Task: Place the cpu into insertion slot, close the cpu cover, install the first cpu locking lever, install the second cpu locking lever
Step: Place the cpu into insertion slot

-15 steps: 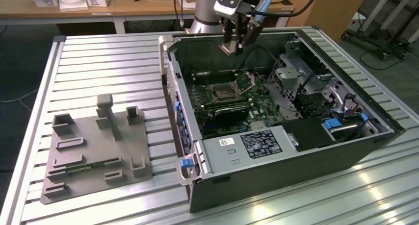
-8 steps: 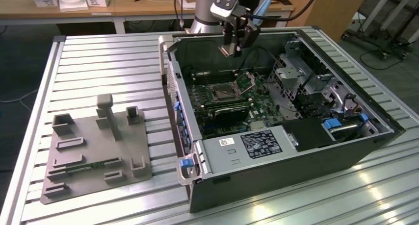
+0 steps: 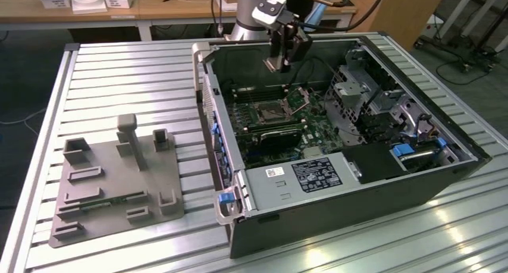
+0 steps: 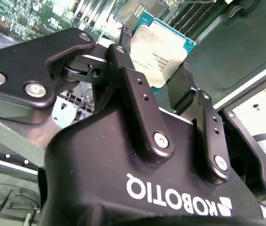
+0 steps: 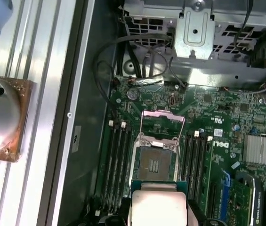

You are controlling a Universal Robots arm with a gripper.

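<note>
Step one here: the black two-finger gripper (image 4: pixel 156 59) pinches the flat silver-tan square cpu (image 5: pixel 158 205) high over the open insertion slot (image 5: pixel 154 165). Seating it looks like it needs square alignment.

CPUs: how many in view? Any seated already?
1. The cpu is clamped in the jaws of the gripper, over the empty socket; cpu cover raised. None seated.

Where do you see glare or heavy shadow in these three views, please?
Exterior view: bright light glares off the slatted table, while the case interior sits in shade. Second wrist view: the cpu catches a soft sheen on top. First wrist view: the cpu looks washed pale against the darker motherboard.
</note>
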